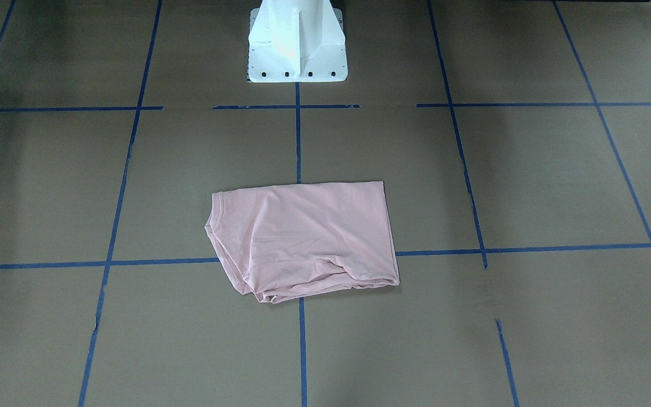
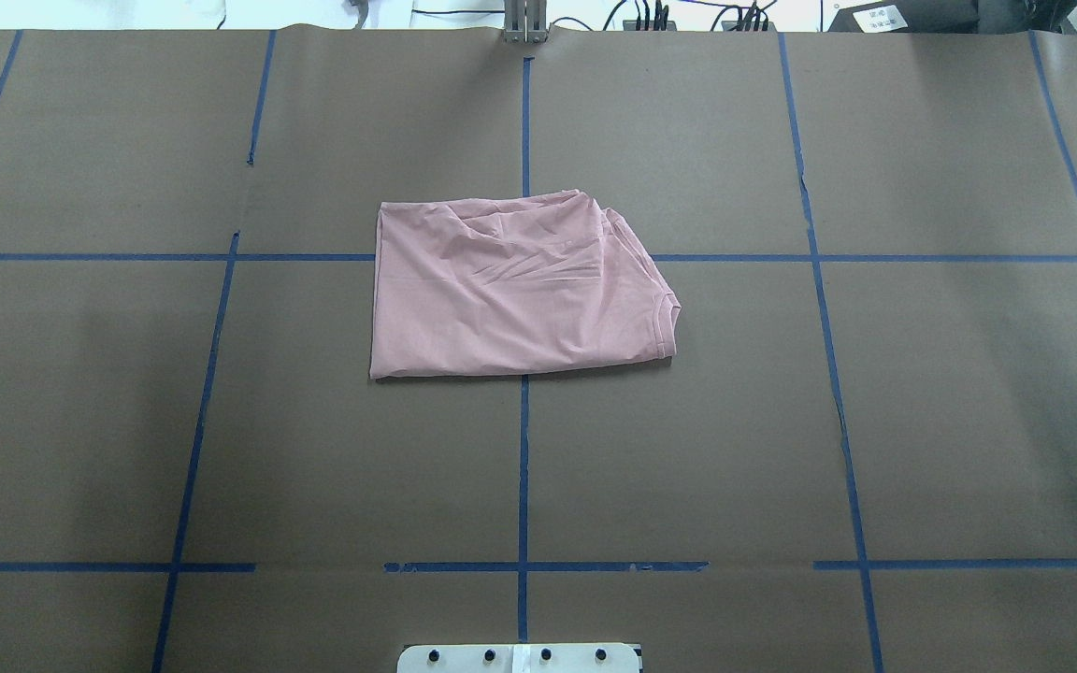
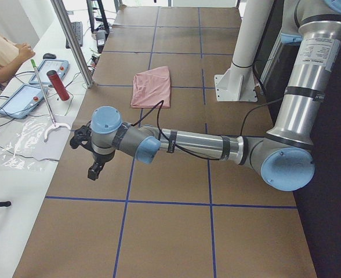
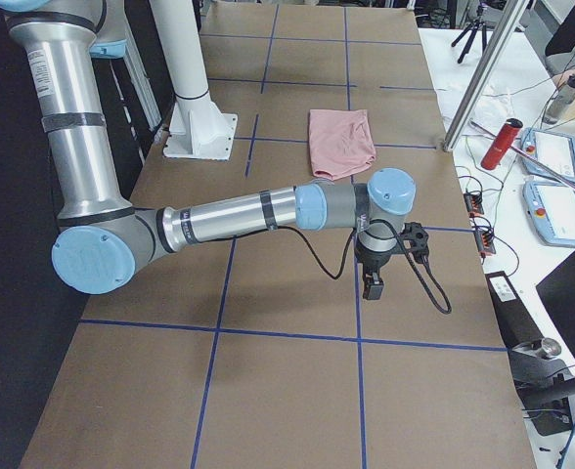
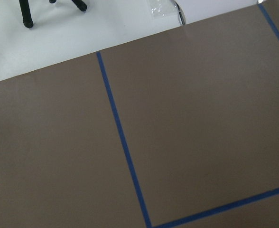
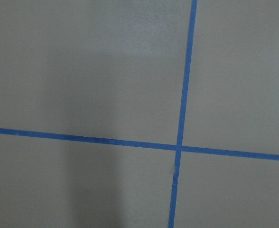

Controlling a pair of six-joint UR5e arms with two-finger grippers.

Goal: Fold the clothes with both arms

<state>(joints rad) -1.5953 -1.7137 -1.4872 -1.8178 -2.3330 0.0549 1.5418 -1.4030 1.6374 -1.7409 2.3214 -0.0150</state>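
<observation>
Blue tape [image 2: 523,449] grids the brown worktop [image 2: 969,421]. A red bottle [image 3: 58,85] stands on the white bench [image 3: 14,180] along its edge.

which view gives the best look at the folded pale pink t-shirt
The overhead exterior view: the folded pale pink T-shirt lies whole near centre, creases and hemmed edge clear. The front-facing view shows it whole too, creases fainter. Both side views show it small and far. The wrist cameras miss it.

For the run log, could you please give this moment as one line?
T-shirt: folded, lying flat, unheld | left gripper: away from it, open | right gripper: same
</observation>
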